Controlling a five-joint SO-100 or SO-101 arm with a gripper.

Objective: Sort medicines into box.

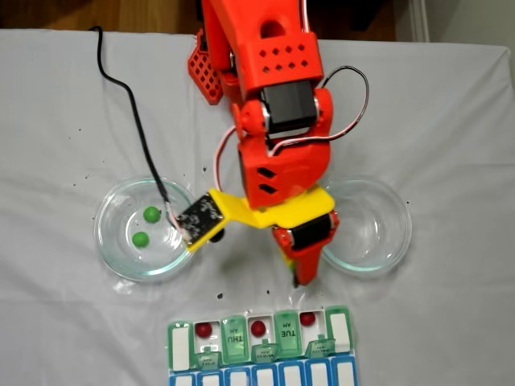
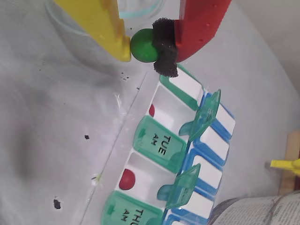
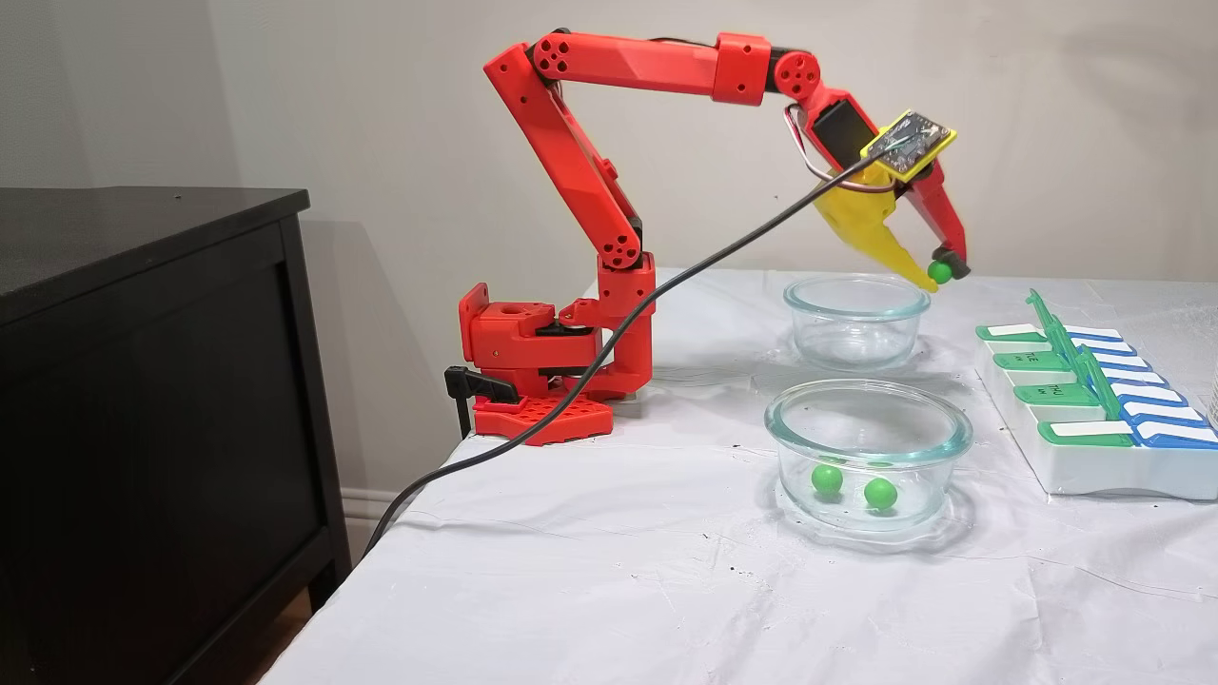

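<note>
The gripper [image 2: 143,45] is closed on a green ball [image 2: 143,45], pinched between the yellow finger [image 2: 101,21] and the black pad on the red finger [image 2: 165,44]. In a fixed view from the side the gripper [image 3: 937,271] hangs in the air with the ball at its tip, above the far rim of one glass dish [image 3: 856,319] and well above the table [image 3: 609,571].

Just below and ahead of the gripper in the wrist view lies the box [image 2: 187,154], several green lids standing open; a red ball [image 2: 126,179] sits in one white compartment, and another red one [image 2: 152,110] seems to peek from the next, partly hidden.

From above, three red balls [image 1: 204,329] [image 1: 258,328] [image 1: 307,319] lie in the box [image 1: 261,366] past the gripper's tip. Off to the gripper's side, the other dish [image 1: 145,229] holds two green balls [image 1: 151,214] [image 1: 141,239]
</note>
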